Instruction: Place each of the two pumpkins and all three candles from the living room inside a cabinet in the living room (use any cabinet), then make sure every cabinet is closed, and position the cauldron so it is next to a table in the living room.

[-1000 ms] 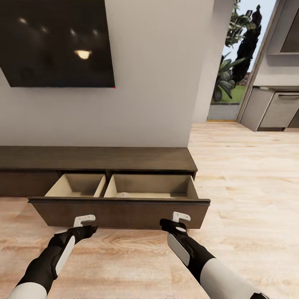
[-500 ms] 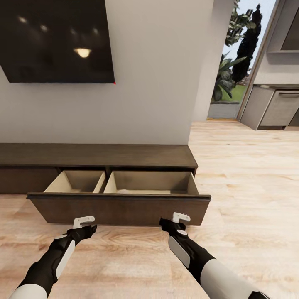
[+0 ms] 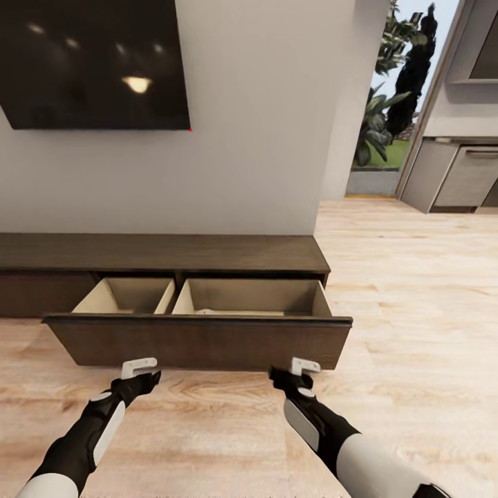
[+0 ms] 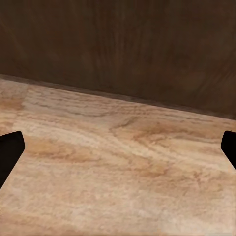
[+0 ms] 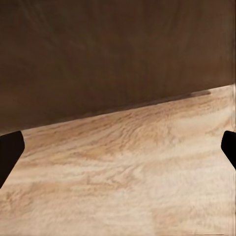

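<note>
What the drawer front keeps out of sight

The drawer front (image 3: 197,342) of the cabinet (image 3: 162,253) hides most of both compartments' floors; a pale object (image 3: 205,312) barely peeks above it, too little showing to identify, and the cabinet runs off the picture's edge.

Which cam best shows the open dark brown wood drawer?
Head view: the whole open dark brown wood drawer shows, with its pale beige compartments. Both wrist views show just a close patch of its front above the wood floor.
</note>
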